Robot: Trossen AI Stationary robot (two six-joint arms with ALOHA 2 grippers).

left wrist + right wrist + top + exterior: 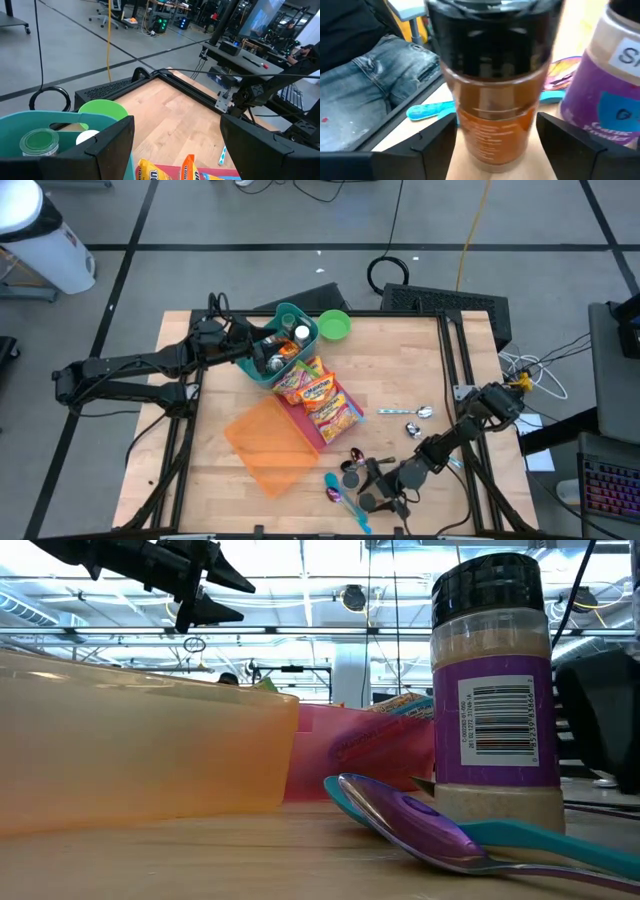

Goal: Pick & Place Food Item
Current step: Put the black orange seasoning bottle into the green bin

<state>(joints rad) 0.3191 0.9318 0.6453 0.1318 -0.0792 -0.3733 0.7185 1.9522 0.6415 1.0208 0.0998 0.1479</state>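
The purple-labelled spice jar (492, 690) bears a barcode (digits too small to read); "Maruchan" is legible on the noodle packets.

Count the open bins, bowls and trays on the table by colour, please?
Teal: 1, basket
Green: 1, bowl
Pink: 1, tray
Orange: 1, bin
Total: 4
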